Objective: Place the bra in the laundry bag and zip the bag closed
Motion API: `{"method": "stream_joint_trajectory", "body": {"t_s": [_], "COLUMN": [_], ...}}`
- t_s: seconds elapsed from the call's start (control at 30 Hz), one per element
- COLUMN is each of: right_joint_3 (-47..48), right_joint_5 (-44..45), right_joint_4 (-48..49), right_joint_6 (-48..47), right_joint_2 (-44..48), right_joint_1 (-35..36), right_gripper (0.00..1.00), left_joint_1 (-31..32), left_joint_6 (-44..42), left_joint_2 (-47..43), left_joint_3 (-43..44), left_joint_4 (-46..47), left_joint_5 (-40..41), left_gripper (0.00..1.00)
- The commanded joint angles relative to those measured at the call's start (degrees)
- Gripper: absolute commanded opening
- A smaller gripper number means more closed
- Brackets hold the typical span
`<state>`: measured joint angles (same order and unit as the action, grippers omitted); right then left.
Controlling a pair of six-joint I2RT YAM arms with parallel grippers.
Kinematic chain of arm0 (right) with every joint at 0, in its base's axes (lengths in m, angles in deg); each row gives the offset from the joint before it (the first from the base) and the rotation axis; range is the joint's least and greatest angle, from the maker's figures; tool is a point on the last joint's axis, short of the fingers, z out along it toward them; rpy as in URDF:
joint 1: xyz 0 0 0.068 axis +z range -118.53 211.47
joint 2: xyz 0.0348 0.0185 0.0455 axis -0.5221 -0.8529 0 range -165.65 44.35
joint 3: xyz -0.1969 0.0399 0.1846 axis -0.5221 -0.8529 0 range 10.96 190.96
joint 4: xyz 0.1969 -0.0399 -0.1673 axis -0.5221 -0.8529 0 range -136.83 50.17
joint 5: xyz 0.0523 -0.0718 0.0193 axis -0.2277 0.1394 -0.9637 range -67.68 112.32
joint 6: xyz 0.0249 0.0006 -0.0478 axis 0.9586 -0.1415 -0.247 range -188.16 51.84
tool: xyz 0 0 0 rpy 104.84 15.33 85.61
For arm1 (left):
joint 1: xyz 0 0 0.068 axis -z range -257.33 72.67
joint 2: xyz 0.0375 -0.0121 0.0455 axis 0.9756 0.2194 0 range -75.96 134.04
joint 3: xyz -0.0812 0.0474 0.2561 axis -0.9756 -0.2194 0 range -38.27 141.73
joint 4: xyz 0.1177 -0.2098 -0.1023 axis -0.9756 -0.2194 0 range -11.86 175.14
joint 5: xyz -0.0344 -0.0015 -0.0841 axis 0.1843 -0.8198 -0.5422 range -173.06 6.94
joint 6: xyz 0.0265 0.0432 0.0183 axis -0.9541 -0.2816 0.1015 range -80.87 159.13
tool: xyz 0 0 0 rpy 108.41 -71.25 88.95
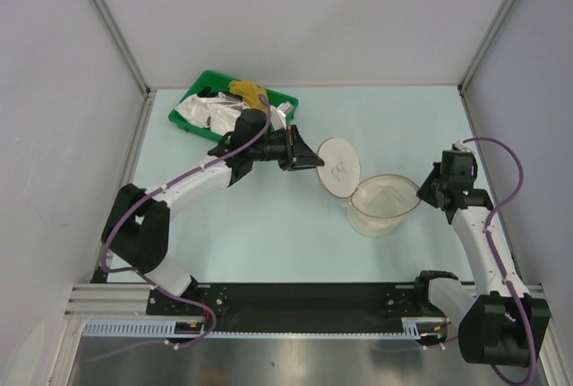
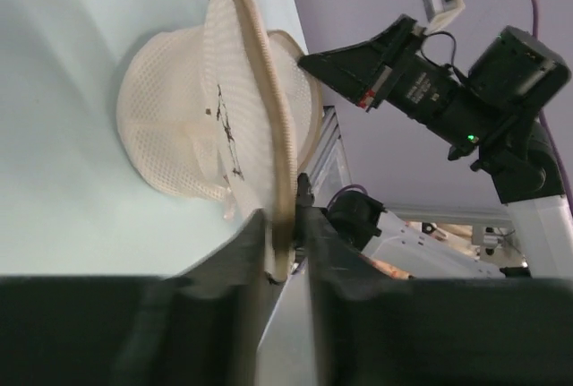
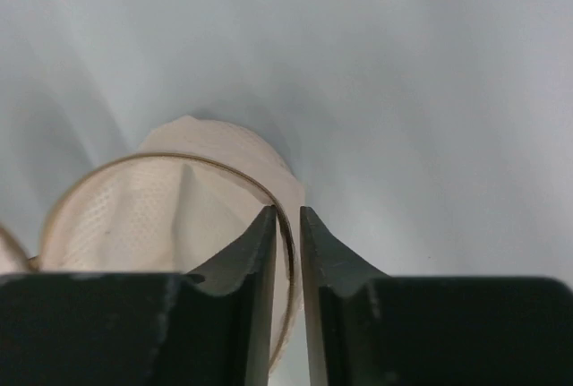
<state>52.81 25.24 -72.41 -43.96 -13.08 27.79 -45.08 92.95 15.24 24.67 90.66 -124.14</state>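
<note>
right gripper (image 3: 288, 216): at the right-hand rim of the laundry bag (image 1: 383, 204), on the half that lies down. Fingers a narrow slit apart. The thin rim runs through the slit with a sliver of gap on each side.
bag layout: unzipped, two halves joined at one point. The bowl half lies mouth-up on the table (image 1: 269, 234). The lid half stands on edge just left of and behind it.
left gripper (image 2: 285, 225): on the left edge of the standing half. The rim sits between the fingers and nearly fills the gap. Can't tell whether the pads are pressing it.
marking: small dark bra drawing (image 2: 228, 131) on the standing face. It's the only print visible, too small to read anything more.
bra (image 1: 248, 90): mustard-yellow, in the green tray (image 1: 285, 98) at the far left of the table, lying on the shiny white bras (image 1: 204, 110) by the tray's far edge.
bra vs grippers: beyond and left of the left gripper, past that arm's wrist. Well apart from the bag and from the right gripper.
</note>
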Motion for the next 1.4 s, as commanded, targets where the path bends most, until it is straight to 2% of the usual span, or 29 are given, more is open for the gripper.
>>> {"method": "stream_joint_trajectory", "body": {"t_s": [0.0,0.03,0.07,0.1,0.13,0.2,0.3,0.33,0.43,0.5,0.77,0.87,0.97,1.13,1.27,1.37], "right_joint_3": [2.18,2.88,5.33,6.57,8.06,11.74,15.27,16.07,19.14,19.94,18.19,16.87,15.2,14.49,14.32,14.49], "right_joint_5": [0.6,-1.23,-1.68,-1.77,-0.91,0.33,4.19,5.94,7.28,7.97,7.37,7.1,7.01,5.7,4.38,3.76], "right_joint_4": [-0.73,-0.73,-1.78,-2.48,-3.53,-5.56,-6.53,-6.88,-8.02,-8.12,-6.45,-6.1,-5.13,-3.37,-2.58,-2.4], "right_joint_6": [0.67,0.06,-0.47,-1.52,-1.97,-2.67,-2.68,-2.5,-2.06,-1.62,-1.18,-1.53,-2.14,-2.85,-2.32,-1.62], "right_joint_2": [3.11,2.85,2.41,1.71,0.92,0.39,0.04,-0.4,-2.59,-3.57,-4.27,-3.75,-2.95,-3.13,-3.39,-3.04], "right_joint_1": [-0.19,-0.01,0.25,1.3,2.01,5.68,10.44,13.67,18.08,19.85,23.63,23.9,23.98,23.9,23.9,23.81], "right_gripper": [0.3,0.34,0.44,0.49,0.51,0.59,0.66,0.69,0.7,0.73,0.75,0.75,0.75,0.75,0.75,0.75], "left_joint_1": [-1.04,-1.22,-1.57,-2.88,-4.03,-8.49,-13.42,-14.14,-15.46,-15.99,-16.25,-16.25,-16.34,-16.34,-16.52,-17.13], "left_joint_6": [-6.78,-12.11,-14.77,-16.97,-20.22,-22.44,-27.44,-29.8,-33.69,-35.09,-34.75,-34.31,-33.0,-30.36,-29.48,-28.34], "left_joint_2": [-4.0,-5.92,-7.08,-8.04,-9.36,-9.9,-6.05,-4.55,3.26,11.14,35.16,42.99,47.14,50.13,52.5,53.82], "left_joint_3": [0.43,1.3,3.4,4.2,4.91,7.01,13.86,16.14,25.1,34.24,61.91,68.87,70.31,69.69,71.44,73.64], "left_joint_4": [-4.79,-8.64,-14.86,-17.27,-19.04,-22.38,-28.53,-30.55,-33.9,-37.24,-35.84,-35.49,-34.18,-31.8,-31.45,-31.88], "left_joint_5": [2.65,8.07,10.82,12.93,15.83,16.56,19.0,24.15,31.65,38.86,48.64,51.09,53.12,53.21,50.58,46.82], "left_gripper": [0.5,0.63,0.66,0.67,0.79,0.86,0.85,0.82,0.82,0.82,0.84,0.85,0.84,0.72,0.68,0.6]}}
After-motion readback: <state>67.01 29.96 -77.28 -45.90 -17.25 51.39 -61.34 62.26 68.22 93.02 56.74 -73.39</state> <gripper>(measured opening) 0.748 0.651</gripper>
